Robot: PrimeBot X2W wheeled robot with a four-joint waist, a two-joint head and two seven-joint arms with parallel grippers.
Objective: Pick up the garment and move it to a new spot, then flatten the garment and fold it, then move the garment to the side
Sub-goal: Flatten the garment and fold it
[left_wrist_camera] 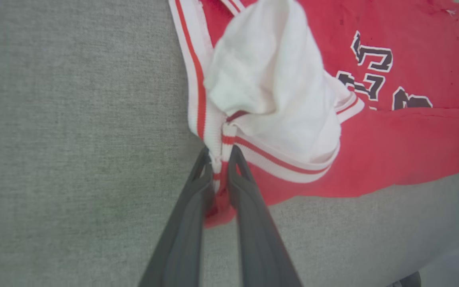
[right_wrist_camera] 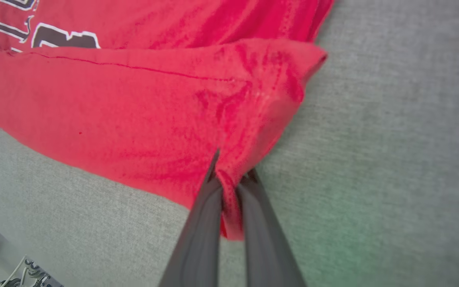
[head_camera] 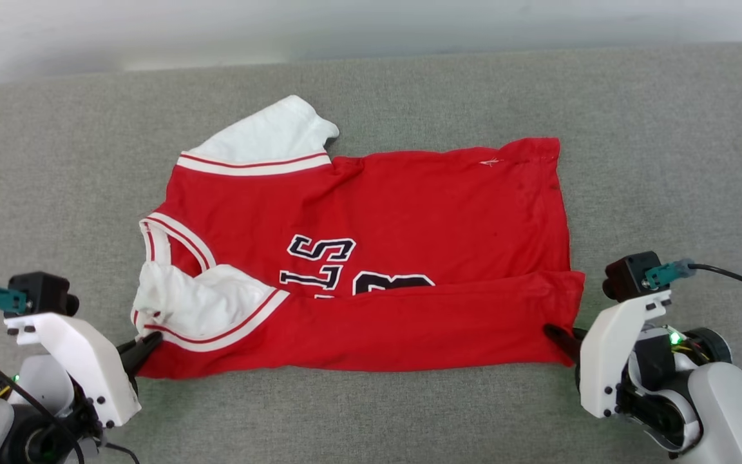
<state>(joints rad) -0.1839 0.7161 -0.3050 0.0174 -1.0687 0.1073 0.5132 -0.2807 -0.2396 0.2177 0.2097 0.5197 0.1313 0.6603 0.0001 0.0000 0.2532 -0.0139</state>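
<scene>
Surroundings: grey woven surface (head_camera: 654, 142) on all sides of the work. Pale backdrop (head_camera: 371, 26) beyond its far edge. Black cable (head_camera: 725, 272) trailing from the right wrist camera.

Garment (head_camera: 371, 258): lies at the centre of the grey surface, collar toward the robot's left, hem toward its right. Red body, white sleeve parts, red-and-white striped trim. Near long edge folded up over the chest, covering the lower part of the black, white-outlined letters and number. Far sleeve spread flat; near sleeve bunched beside the collar.

Left gripper (left_wrist_camera: 218, 159): closed tight on the striped trim at the near left corner.

Right gripper (right_wrist_camera: 231, 177): pinched together on the red hem corner at the near right.
</scene>
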